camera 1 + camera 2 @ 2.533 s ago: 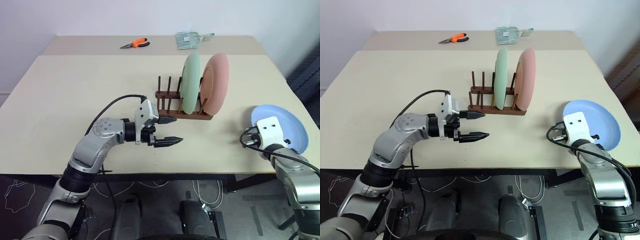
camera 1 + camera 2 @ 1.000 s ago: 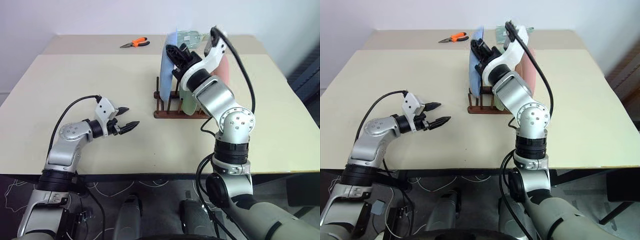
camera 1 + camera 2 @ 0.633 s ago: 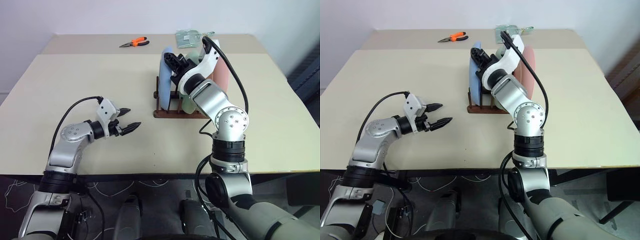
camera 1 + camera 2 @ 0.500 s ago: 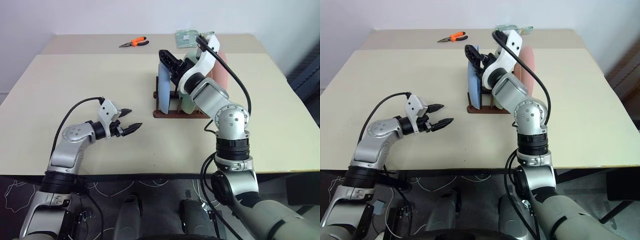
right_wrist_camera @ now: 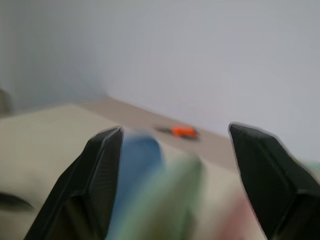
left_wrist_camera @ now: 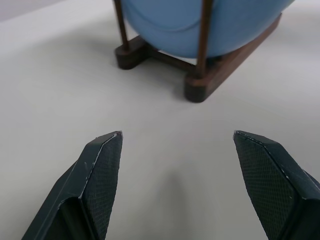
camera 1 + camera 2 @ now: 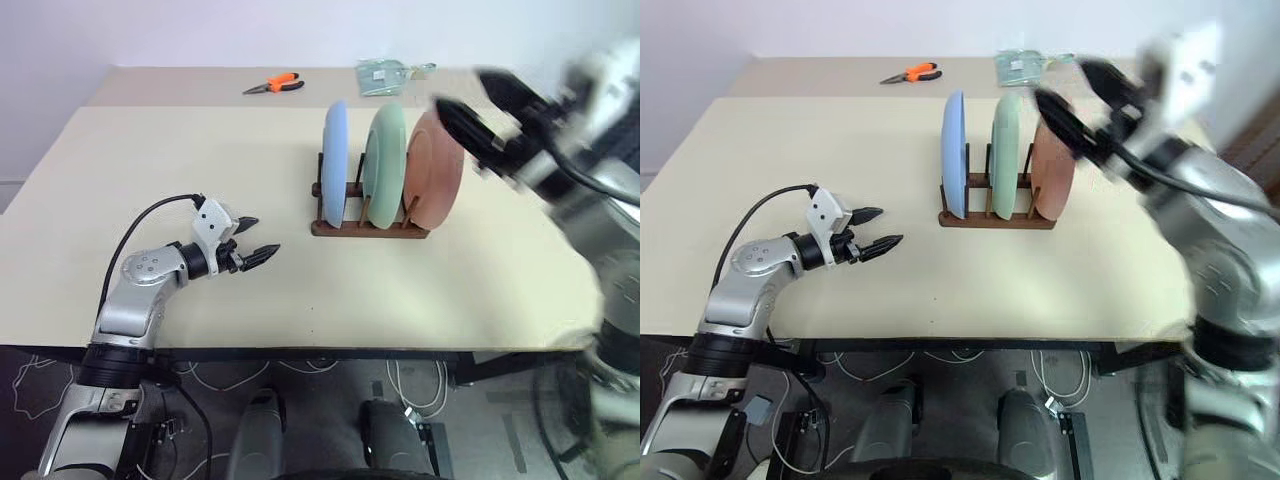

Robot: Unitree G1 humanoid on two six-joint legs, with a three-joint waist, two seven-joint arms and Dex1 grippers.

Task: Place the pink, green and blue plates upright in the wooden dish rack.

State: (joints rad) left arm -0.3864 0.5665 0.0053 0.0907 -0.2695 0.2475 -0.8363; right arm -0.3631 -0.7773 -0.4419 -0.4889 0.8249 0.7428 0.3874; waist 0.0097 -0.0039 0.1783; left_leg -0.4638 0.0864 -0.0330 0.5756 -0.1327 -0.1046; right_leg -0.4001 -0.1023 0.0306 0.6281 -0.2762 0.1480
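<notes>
Three plates stand upright in the dark wooden dish rack (image 7: 365, 228): the blue plate (image 7: 335, 160) on the left, the green plate (image 7: 385, 165) in the middle, the pink plate (image 7: 435, 172) on the right. My right gripper (image 7: 1060, 82) hovers above and to the right of the pink plate, blurred, open and empty. Low over the table, left of the rack, my left gripper (image 7: 262, 235) is open and empty. The left wrist view looks between its fingers (image 6: 102, 170) at the blue plate (image 6: 200, 20) and the rack's base (image 6: 225, 65).
Orange-handled pliers (image 7: 272, 86) and a clear plastic bag (image 7: 385, 75) lie at the far side of the table. The beige table (image 7: 150, 170) is bare left of the rack and in front of it.
My right gripper has let go of the blue plate, which now stands in the rack's left slot, and has swung up and away to the right. The left arm has moved left and down.
</notes>
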